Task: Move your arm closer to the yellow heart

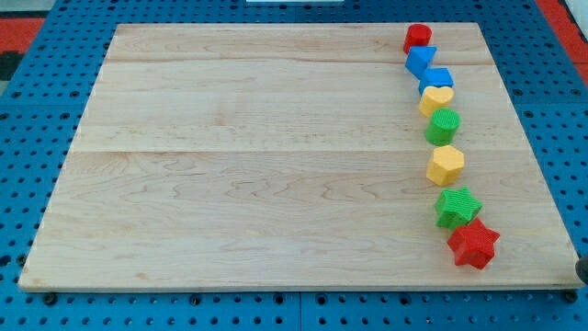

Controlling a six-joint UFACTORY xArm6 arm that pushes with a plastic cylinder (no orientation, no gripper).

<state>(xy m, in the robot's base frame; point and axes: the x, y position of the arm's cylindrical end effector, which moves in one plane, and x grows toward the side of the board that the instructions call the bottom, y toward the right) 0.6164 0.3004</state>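
The yellow heart (436, 98) lies at the view's right side of the wooden board (230, 165), in a column of blocks. Above it are a blue block (436, 79), a blue block (421, 60) and a red block (418, 38). Below it are a green block (443, 125), a yellow hexagon (446, 165), a green star (457, 206) and a red star (473, 244). The heart touches the blue block above and the green block below. A small dark shape just shows at the view's right edge.
The board rests on a blue perforated table (28, 138). A small dark shape (582, 269) sits at the view's right edge near the board's bottom right corner; I cannot tell what it is.
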